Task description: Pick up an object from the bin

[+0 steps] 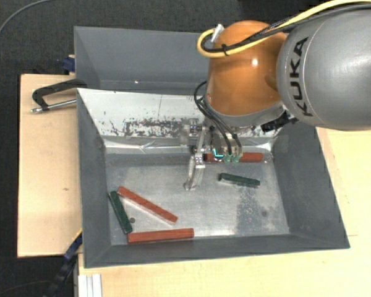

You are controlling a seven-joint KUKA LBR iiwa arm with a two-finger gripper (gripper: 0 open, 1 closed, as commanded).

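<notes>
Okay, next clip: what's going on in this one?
A KUKA arm reaches into the grey metal bin from the view's right. Its gripper is low over bare floor near the middle, and no thing is visibly held. Nearest to it are a short dark green stick on the view's right and a small red-brown stick by the back wall. At the front left lie a slanted red-brown stick, a long red-brown stick and a second green stick.

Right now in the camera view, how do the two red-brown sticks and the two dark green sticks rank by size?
1. Front red-brown stick and slanted red-brown stick: they look alike.
2. Left green stick.
3. Right green stick, slightly shorter.
</notes>
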